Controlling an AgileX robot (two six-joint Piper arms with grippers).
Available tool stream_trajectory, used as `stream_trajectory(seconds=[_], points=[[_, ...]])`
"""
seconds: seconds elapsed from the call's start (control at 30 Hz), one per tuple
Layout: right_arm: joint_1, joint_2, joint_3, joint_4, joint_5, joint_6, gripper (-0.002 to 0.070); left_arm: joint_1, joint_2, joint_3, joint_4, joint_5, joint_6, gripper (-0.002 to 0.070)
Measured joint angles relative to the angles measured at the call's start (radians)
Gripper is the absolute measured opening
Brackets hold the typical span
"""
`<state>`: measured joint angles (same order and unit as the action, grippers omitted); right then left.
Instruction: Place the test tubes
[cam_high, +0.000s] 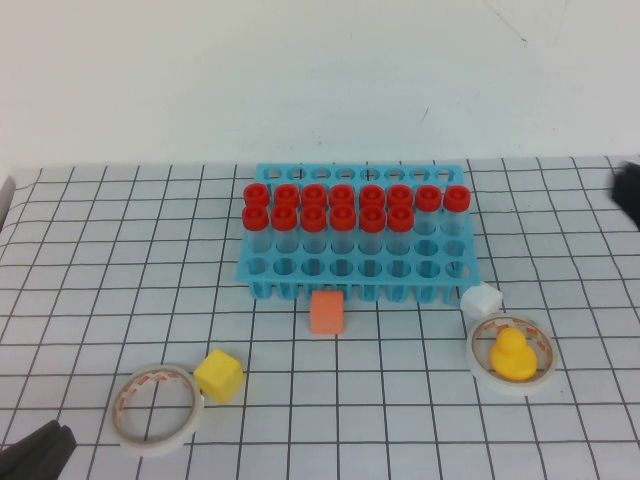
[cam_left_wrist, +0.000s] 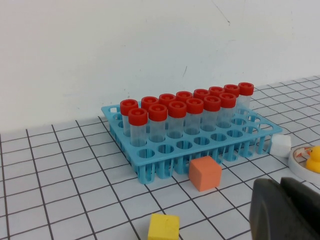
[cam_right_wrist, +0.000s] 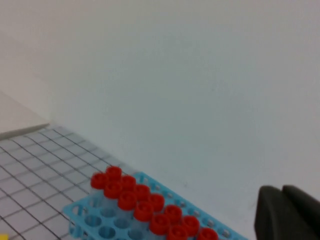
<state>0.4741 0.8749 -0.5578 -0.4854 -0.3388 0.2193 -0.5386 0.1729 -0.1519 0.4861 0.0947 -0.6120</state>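
Fourteen tubes (cam_high: 341, 208) stand in one rack (cam_high: 360, 268) mid-table, with the left gripper (cam_high: 40, 446) well off at seven o'clock and the right gripper (cam_high: 628, 190) at three, both clenched on nothing; at six lie an orange cube (cam_high: 327, 312), yellow cube (cam_high: 218, 376), white cube (cam_high: 481, 299), one tape roll (cam_high: 150, 441) and a second roll (cam_high: 512, 388) around one duck (cam_high: 511, 356).

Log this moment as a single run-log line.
left claw: shut, empty, near-left corner | right claw: shut, empty, right edge | test tubes: red-capped, upright in blue rack

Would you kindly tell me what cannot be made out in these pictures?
- Left tool: high view, bottom-left corner, mostly cut off by the edge.
- Right tool: high view, right edge, mostly cut off.
- Blue rack: right wrist view, cut by the bottom edge.
- Left tape roll print: too small.
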Motion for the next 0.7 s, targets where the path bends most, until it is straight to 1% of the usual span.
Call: stream_trajectory(seconds=[0.07, 0.33, 0.47, 0.7], points=[[0.0, -0.098, 0.032, -0.014, 0.09, 0.0, -0.0001, 0.0, 0.0, 0.0, 0.0, 0.0, 0.0, -0.0001], [0.0, -0.473, 0.243, -0.041, 0.265, 0.0, -0.0001, 0.0, 0.0, 0.0, 0.0, 0.0, 0.0, -0.0001], [0.0, -0.605, 0.301, -0.039, 0.358, 0.011, -0.0001, 0.0, 0.0, 0.0, 0.0, 0.0, 0.0, -0.0001], [0.0, -0.774, 0.325, -0.012, 0.528, 0.003, -0.0001, 0.0, 0.0, 0.0, 0.0, 0.0, 0.0, -0.0001]])
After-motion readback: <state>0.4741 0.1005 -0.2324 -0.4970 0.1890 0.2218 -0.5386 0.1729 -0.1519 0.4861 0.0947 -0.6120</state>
